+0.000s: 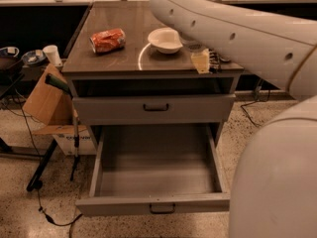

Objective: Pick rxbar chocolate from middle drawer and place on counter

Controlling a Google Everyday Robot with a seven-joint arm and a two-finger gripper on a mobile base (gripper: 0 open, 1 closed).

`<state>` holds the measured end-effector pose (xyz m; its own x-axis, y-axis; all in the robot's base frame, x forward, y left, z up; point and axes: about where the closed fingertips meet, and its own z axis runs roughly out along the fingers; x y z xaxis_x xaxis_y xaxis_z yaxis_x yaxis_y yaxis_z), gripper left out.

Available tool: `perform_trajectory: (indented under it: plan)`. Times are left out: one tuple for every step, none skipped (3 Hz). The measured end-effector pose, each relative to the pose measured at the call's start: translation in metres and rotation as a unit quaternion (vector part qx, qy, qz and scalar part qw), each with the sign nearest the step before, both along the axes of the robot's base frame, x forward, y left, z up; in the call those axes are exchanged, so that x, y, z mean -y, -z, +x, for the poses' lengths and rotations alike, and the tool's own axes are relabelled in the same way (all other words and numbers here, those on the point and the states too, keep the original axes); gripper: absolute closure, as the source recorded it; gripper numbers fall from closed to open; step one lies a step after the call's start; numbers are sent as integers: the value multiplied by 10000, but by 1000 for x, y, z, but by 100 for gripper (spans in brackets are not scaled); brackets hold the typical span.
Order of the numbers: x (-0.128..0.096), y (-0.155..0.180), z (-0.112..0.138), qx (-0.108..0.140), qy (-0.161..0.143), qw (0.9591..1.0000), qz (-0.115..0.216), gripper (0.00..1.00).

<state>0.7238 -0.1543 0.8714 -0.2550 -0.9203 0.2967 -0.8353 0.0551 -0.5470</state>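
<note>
Counter [109, 66] bears can [108, 40], bowl [166, 39], perhaps end effector [207, 61] too.

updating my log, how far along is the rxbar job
Done: the middle drawer is open, no bar on its visible floor. In hand: the gripper sits low at the counter's right edge, a dark thing beside it, possibly the rxbar chocolate. Left: setting the bar down, if not already, and retreating.

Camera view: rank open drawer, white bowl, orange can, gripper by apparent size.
open drawer
white bowl and orange can: about equal, unranked
gripper, above the counter's right front edge: partly hidden behind the arm, unsure
</note>
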Motion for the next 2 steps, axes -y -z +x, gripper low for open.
perform_trajectory:
  plan:
    - [15, -7, 8, 34, -267, 9993, 250, 100]
    - [20, -16, 13, -67, -567, 9976, 385, 100]
